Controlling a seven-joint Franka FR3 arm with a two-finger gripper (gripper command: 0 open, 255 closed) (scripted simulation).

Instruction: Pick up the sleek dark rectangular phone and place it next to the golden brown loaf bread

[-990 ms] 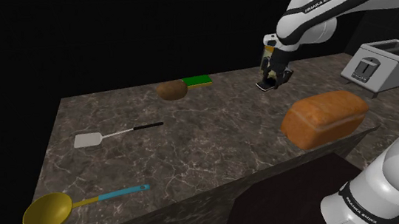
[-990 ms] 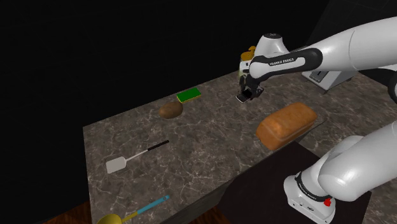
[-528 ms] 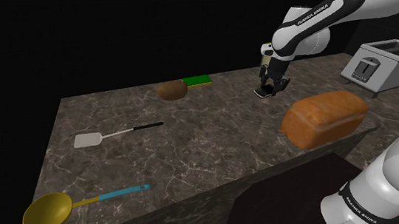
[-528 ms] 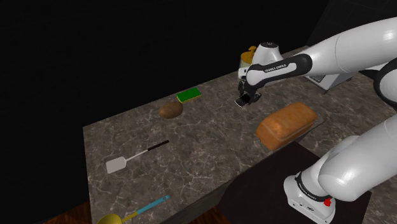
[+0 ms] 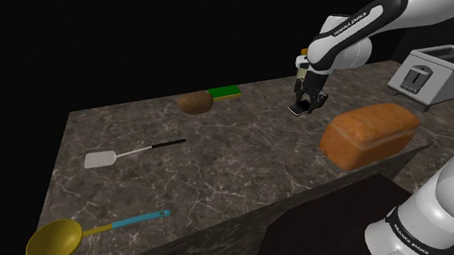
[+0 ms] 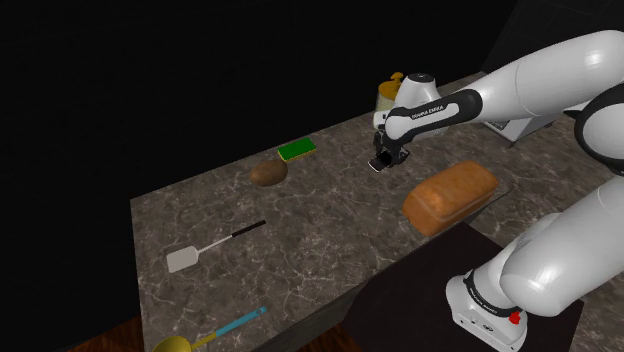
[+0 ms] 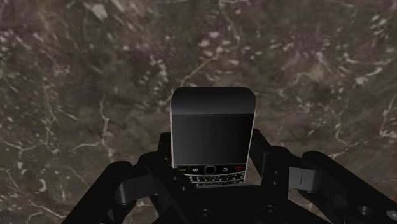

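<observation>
My gripper (image 7: 212, 167) is shut on a dark rectangular phone (image 7: 212, 137) with a small keypad, clasped at its lower end by both fingers. The phone (image 5: 299, 109) hangs just above the marble counter, to the shoulder view's left of the golden brown loaf of bread (image 5: 369, 134). In the second exterior view the gripper (image 6: 383, 160) holds the phone (image 6: 378, 164) a short way from the loaf (image 6: 450, 196), between it and the green sponge (image 6: 296, 150).
A brown round object (image 5: 194, 103) and the green sponge (image 5: 224, 91) lie at the counter's back. A white spatula (image 5: 130, 154) and a yellow spoon with a blue handle (image 5: 81, 232) lie toward the front. A toaster (image 5: 437, 75) stands behind the loaf. A yellow jar (image 6: 390, 93) stands behind the arm.
The gripper has carried the phone lower toward the counter and slightly to the shoulder view's left, still clasped. The loaf and other items have not moved.
</observation>
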